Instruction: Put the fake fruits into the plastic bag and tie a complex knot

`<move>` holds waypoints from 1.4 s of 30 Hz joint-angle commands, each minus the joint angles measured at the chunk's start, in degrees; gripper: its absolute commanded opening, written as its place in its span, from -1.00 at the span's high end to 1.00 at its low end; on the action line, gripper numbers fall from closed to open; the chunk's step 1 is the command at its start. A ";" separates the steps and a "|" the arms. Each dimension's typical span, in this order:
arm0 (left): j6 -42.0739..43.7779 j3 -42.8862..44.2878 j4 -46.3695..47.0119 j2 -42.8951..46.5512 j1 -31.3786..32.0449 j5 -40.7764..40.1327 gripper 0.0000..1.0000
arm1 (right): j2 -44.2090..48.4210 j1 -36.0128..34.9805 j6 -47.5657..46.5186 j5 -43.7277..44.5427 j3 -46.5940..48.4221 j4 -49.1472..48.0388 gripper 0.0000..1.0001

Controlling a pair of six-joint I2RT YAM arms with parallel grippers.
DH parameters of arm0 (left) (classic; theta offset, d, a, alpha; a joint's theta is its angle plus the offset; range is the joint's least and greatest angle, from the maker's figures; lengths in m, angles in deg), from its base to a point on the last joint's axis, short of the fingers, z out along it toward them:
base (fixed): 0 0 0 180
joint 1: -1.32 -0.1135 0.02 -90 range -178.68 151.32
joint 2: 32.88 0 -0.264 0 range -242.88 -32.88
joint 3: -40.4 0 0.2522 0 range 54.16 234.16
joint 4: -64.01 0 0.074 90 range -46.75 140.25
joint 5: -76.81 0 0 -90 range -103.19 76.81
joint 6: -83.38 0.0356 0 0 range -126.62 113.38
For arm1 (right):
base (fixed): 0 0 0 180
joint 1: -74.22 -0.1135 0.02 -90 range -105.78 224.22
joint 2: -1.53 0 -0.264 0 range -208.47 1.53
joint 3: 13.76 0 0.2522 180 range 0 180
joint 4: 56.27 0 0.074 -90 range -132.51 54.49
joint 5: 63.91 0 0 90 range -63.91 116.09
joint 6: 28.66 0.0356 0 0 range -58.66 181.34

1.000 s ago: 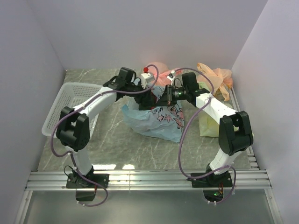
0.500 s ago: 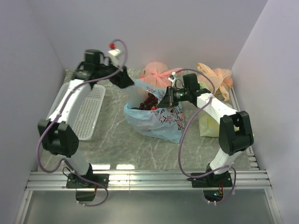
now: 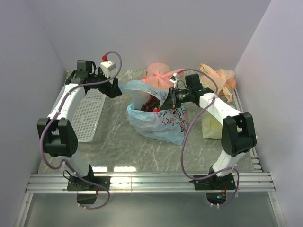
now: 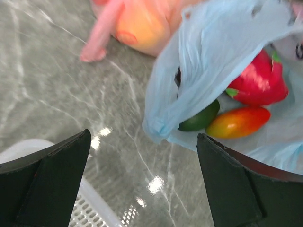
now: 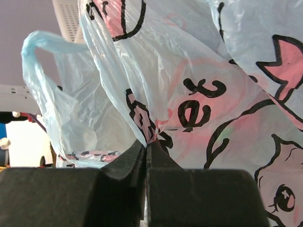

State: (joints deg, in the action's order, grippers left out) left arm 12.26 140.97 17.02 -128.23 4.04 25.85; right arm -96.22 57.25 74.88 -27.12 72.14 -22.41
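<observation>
The light blue plastic bag [image 3: 161, 122] lies mid-table with its mouth open toward the left. Inside it the left wrist view shows a red dragon fruit [image 4: 259, 81], an orange fruit [image 4: 236, 122] and a dark green fruit [image 4: 200, 119]. Dark red grapes [image 3: 150, 102] show in the mouth from above. My left gripper [image 3: 113, 88] hangs open and empty left of the bag, above the basket's far end, and its jaws [image 4: 143, 138] frame bare table. My right gripper [image 5: 147, 141] is shut on a pinch of the bag's printed rim [image 3: 166, 101]. A loose handle [image 5: 35, 43] stands free. No knot is in view on the blue bag.
A white mesh basket [image 3: 87, 118] lies at the left. A tied pink-orange bag [image 3: 158, 73] sits behind the blue bag and another orange bag [image 3: 220, 78] at the back right. A yellow-green bag [image 3: 208, 126] rests under my right arm. Walls close in on three sides.
My left arm has swung from over the bag's mouth back to the left, above the basket, and its gripper has opened. The right gripper has kept its hold on the bag.
</observation>
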 commanded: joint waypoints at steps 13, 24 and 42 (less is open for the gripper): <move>1.60 0.56 8.45 -4.59 0.27 15.79 0.49 | -0.33 0.10 -7.12 0.39 7.39 7.14 0.91; -1.47 -3.05 13.54 -2.56 0.79 15.89 0.06 | -1.38 0.10 -9.32 0.83 10.30 10.48 0.96; -7.53 -10.42 28.56 0.07 0.53 10.26 -0.43 | -0.77 0.10 -13.01 0.92 9.69 14.18 1.00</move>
State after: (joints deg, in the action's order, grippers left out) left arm 5.50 131.20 39.95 -131.47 4.50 37.00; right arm -97.40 57.25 63.15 -26.35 80.38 -8.60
